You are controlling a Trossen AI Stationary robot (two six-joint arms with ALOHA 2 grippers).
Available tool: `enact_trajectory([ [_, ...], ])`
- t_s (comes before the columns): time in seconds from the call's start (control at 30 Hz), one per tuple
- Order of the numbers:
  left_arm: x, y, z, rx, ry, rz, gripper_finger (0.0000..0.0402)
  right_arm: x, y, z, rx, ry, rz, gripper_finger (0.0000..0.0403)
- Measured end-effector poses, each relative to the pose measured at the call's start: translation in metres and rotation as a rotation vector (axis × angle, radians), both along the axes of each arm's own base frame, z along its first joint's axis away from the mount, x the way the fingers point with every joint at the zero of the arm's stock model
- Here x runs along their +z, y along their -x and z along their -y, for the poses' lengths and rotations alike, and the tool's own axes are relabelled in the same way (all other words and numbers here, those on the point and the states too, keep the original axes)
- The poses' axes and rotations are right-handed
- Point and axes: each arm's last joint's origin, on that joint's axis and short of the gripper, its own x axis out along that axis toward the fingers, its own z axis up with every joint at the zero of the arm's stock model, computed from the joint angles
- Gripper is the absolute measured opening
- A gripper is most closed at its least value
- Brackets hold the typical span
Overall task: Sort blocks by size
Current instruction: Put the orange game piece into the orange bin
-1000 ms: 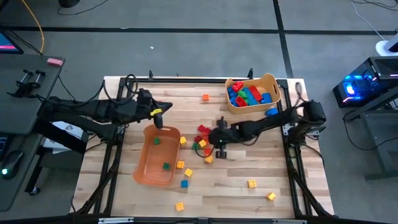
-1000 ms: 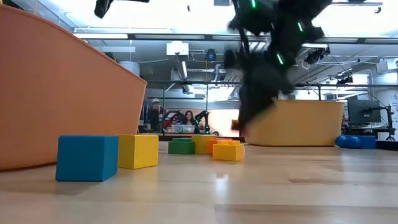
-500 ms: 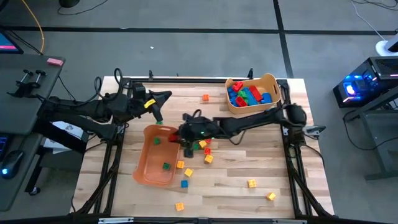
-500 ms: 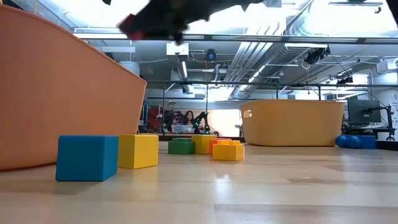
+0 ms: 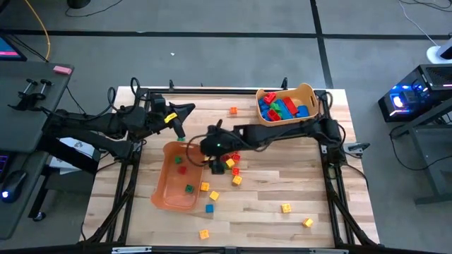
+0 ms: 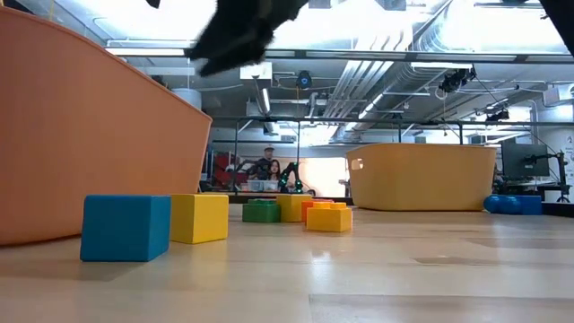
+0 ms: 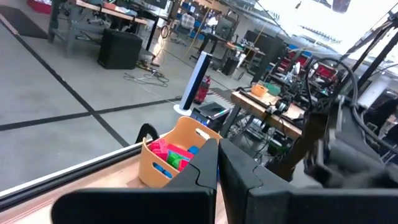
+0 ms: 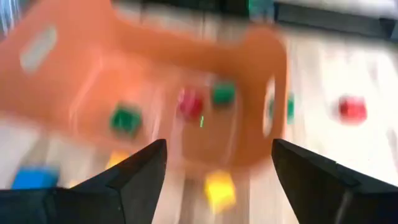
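Note:
The blocks are small coloured bricks. Several lie loose on the table, among them a red one (image 5: 233, 156), a blue one (image 6: 126, 228) and a yellow one (image 6: 199, 218). A red block (image 8: 189, 102) and two green ones (image 8: 124, 118) lie inside the near-left orange bin (image 5: 169, 194). Larger blocks fill the far-right bin (image 5: 305, 95). My right gripper (image 8: 217, 155) hovers open over the near-left bin's far end (image 5: 198, 152), holding nothing. My left gripper (image 5: 182, 113) is shut and empty, beyond that bin toward the far left.
A lone orange block (image 5: 233, 110) lies near the far edge and a blue one (image 5: 308, 128) beside the far bin. More blocks (image 5: 286, 207) are scattered near the front. My right arm stretches across the table's middle. People sit in the room behind.
My right gripper has swung from the block pile toward the table's left, over the near-left bin. The red block it carried half a second ago now lies inside that bin. My left gripper has risen a little and otherwise barely moved.

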Motion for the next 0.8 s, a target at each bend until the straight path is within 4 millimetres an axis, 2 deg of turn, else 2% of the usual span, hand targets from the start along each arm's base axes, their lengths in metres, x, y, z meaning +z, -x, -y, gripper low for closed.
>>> enact_trajectory([
  [0.13,0.000,0.000,0.000,-0.001,-0.009,-0.008,0.0000,-0.009,0.036,0.018,-0.042,-0.010,-0.151,0.0289],
  [0.23,0.000,0.000,0.000,-0.001,-0.015,-0.014,0.0000,-0.024,0.077,0.027,-0.115,-0.053,-0.209,0.0290],
  [0.37,0.000,0.000,0.000,-0.004,-0.015,-0.015,0.0000,-0.043,0.135,0.027,-0.223,-0.140,-0.190,0.0290],
  [0.47,-0.001,0.000,0.000,-0.004,-0.015,-0.015,0.0000,-0.070,0.160,0.020,-0.263,-0.204,-0.199,0.0290],
  [0.53,-0.001,0.000,0.000,-0.004,-0.015,-0.015,0.0000,-0.084,0.164,0.014,-0.289,-0.236,-0.183,0.0291],
  [0.6,-0.001,0.000,0.000,-0.004,-0.015,-0.016,0.0000,-0.098,0.160,0.011,-0.324,-0.242,-0.161,0.0291],
  [0.7,-0.001,0.000,0.000,-0.003,-0.015,-0.017,0.0000,-0.120,0.150,0.007,-0.364,-0.191,-0.153,0.0291],
  [0.8,-0.001,0.000,0.000,-0.002,-0.011,-0.019,0.0000,-0.127,0.133,0.004,-0.352,-0.119,-0.145,0.0291],
])
